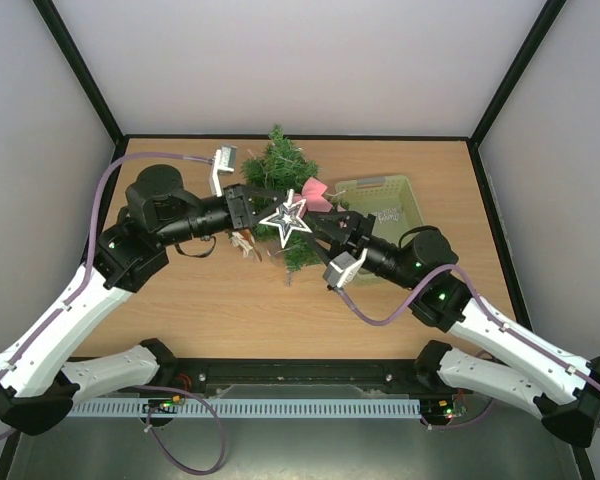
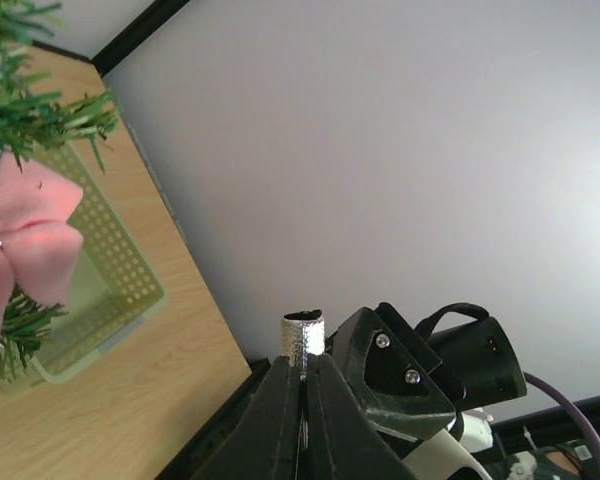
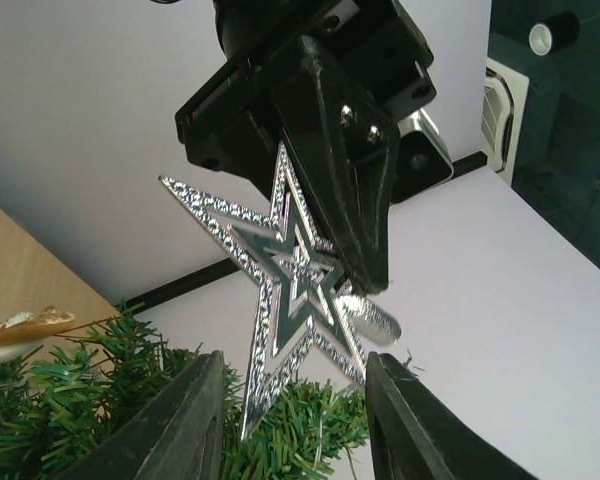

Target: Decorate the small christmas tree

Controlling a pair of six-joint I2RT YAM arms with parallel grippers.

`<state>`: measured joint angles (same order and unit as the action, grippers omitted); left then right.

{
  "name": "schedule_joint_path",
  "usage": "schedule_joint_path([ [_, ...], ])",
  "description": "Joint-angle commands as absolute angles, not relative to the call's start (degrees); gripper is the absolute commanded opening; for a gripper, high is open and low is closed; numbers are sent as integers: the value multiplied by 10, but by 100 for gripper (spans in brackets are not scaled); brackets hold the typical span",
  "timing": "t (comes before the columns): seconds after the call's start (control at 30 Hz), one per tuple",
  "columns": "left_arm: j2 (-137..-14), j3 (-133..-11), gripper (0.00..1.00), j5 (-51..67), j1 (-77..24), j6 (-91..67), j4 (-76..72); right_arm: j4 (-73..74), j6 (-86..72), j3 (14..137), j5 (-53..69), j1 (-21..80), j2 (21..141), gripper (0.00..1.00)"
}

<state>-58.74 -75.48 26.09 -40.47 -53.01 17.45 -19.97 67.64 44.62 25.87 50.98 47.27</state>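
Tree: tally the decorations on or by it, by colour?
Silver star: 1
Pink bow: 1
Gold-coloured ornament: 1
Total: 3 on or by the small christmas tree

The tree [image 1: 280, 160] is rendered in dark green bristles, and against it are set a silver star [image 3: 280, 300] with a glittering, finely embossed surface and a soft pink bow [image 2: 30, 235]. The basket [image 1: 412, 200] is coloured pale green and patterned with a grid of small holes, while the table [image 1: 230, 300] is marked by light brown wood grain. A small ornament [image 3: 25, 322], possibly gold or cream, is only partly shown.
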Motion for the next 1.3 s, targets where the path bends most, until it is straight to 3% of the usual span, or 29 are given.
schedule_joint_path([
  [0.0, -588, -736, 2, 288, -402, -565, 137, -232, 700, 473, 264, 518, 484, 36],
  [0.27, -584, -722, 2, 293, -402, -588, 124, -237, 713, 478, 260, 520, 490, 18],
  [0.4, -581, -717, 3, 293, -402, -592, 120, -226, 711, 479, 262, 520, 487, 2],
  [0.6, -558, -711, 26, 265, -395, -586, 100, -189, 654, 487, 264, 520, 480, 2],
  [0.63, -552, -711, 32, 258, -393, -581, 93, -187, 634, 490, 264, 520, 478, 2],
  [0.7, -541, -718, 52, 236, -391, -561, 89, -188, 584, 495, 258, 521, 476, 2],
  [0.8, -521, -732, 64, 181, -390, -508, 103, -207, 483, 502, 225, 521, 472, 2],
  [0.93, -485, -746, 67, 96, -390, -429, 140, -181, 286, 572, 108, 520, 490, 2],
  [1.27, -419, -703, 69, -39, -390, -255, 188, 155, 1, 951, -1, 521, 681, 2],
])
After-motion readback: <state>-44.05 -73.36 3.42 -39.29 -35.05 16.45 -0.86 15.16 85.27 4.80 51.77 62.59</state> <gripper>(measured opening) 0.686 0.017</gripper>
